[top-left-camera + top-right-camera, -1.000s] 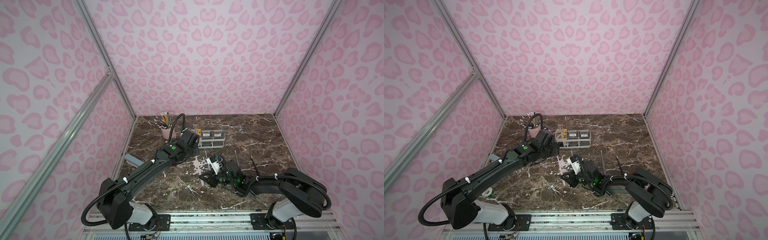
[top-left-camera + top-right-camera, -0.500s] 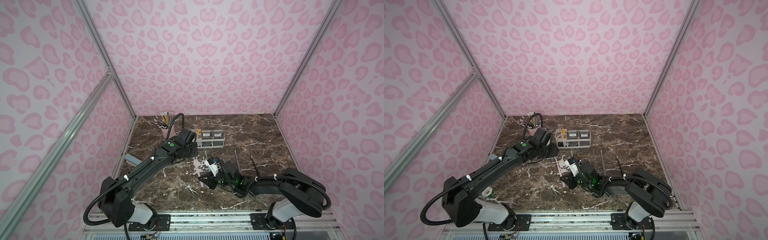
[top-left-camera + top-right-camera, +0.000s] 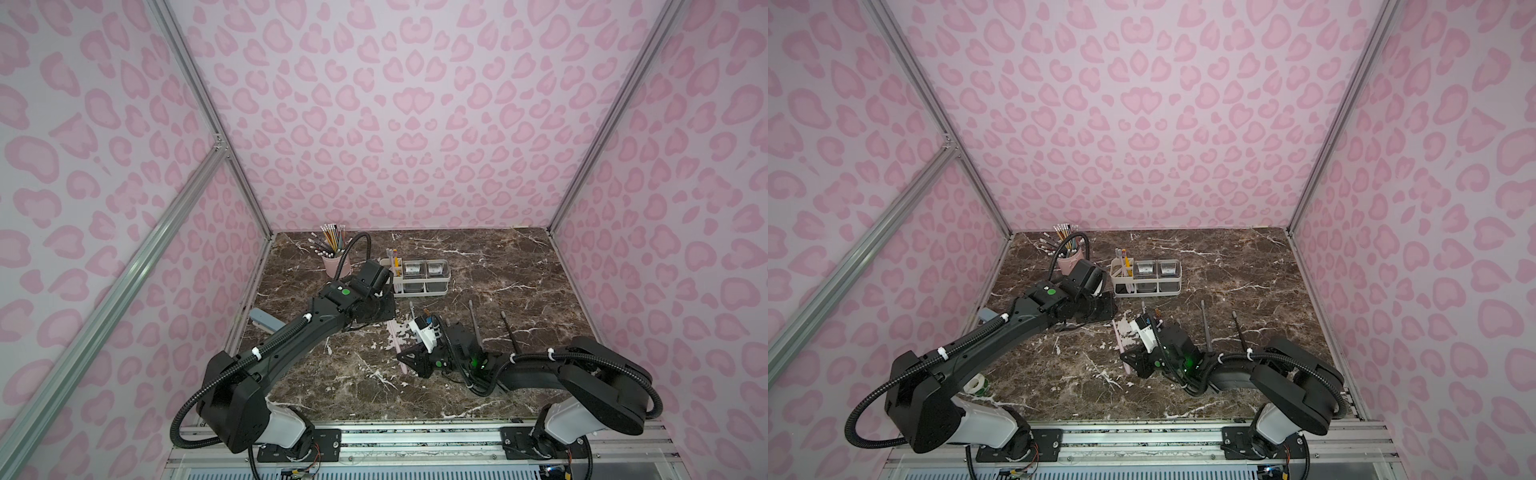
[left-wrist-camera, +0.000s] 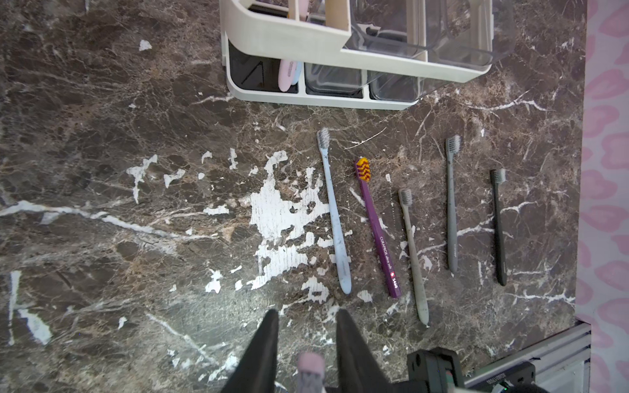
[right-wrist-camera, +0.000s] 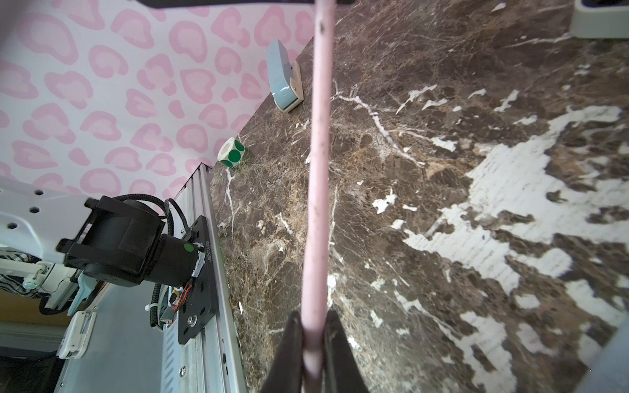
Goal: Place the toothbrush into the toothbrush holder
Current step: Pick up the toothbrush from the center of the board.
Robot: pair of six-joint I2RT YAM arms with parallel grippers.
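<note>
The dark marble worktop (image 3: 519,266) fills the floor of a pink-spotted enclosure, its surface scuffed white near the middle. The left arm (image 3: 291,345) reaches in from the near edge towards the middle, and the right arm (image 3: 582,374) lies low across the near side.

The toothbrush holder (image 3: 422,276) stands towards the back, a white open-frame caddy. Two clear square cups (image 3: 424,269) sit in it, and the divided end nearest the left arm has a few brush handles upright in it. A pink cup of pencils (image 3: 334,264) stands beside it, closer to the corner. A pale-blue stapler-like device (image 5: 282,78) lies by the left wall.

The pink toothbrush (image 5: 318,170) spans between the two tools, in front of the holder and apart from it. The right tool (image 5: 315,320) is pressed together on its handle. The left tool (image 4: 306,311) is spread, with a finger on either side of the brush's other end and a gap showing on both sides.

Five more brushes lie side by side on the worktop, heads towards the holder – light blue (image 4: 335,217), purple with yellow-and-red bristles (image 4: 376,231), beige (image 4: 413,262), grey (image 4: 451,207) and black (image 4: 497,231).

A roll of green dot stickers (image 5: 231,153) sits at the near left edge.
</note>
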